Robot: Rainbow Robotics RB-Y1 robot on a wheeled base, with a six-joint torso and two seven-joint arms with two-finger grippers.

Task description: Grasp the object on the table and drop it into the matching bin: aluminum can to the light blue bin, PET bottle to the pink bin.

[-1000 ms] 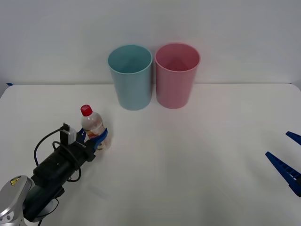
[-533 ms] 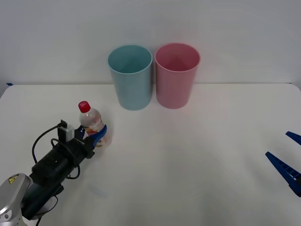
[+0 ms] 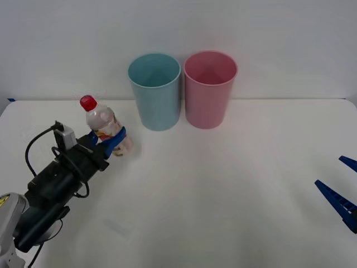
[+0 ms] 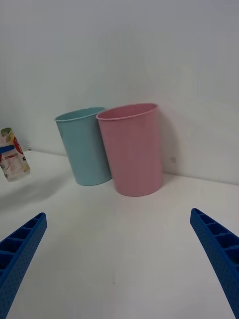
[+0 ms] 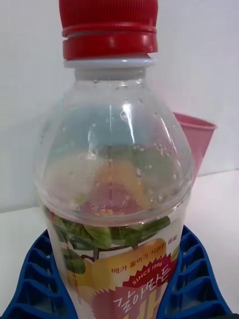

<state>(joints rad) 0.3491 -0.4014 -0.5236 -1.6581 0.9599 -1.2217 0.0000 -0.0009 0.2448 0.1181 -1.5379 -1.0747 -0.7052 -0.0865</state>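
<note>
The PET bottle is up now — a moment ago it sat lower and nearer me on the worktop; now my left claw has carried it higher and back, red cap tilted away from the bins. I've got it clenched around the label, blue fingers pressed on both sides of the body. That reads as the grasp done and the carry begun. Ahead, the light blue bin stands between my bottle and the pink bin, the two rims just beside each other, so I judge I must pass over the blue one. My right claw waits spread wide at the worktop's right edge.
</note>
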